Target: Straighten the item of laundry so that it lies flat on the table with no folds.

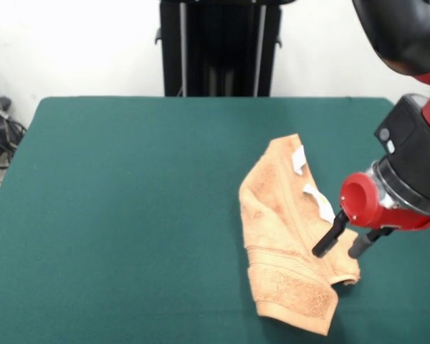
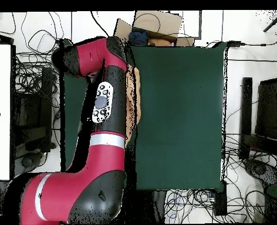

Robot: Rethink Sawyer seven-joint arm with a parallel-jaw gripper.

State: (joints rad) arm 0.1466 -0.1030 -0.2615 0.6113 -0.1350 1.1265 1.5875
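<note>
Red and black arm reaching down, pincer (image 1: 342,246) fingers parted (angled leftward), empty

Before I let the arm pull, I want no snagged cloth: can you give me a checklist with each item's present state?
1. Towel flat: not ok, folded over itself.
2. Pincer open: ok, fingers apart.
3. Pincer over the towel's edge: ok, near the tags.
4. Fingers touching cloth: cannot tell.
5. Bare table for spreading: ok.
6. Towel visible from overhead: not ok, the arm hides most of it.
</note>
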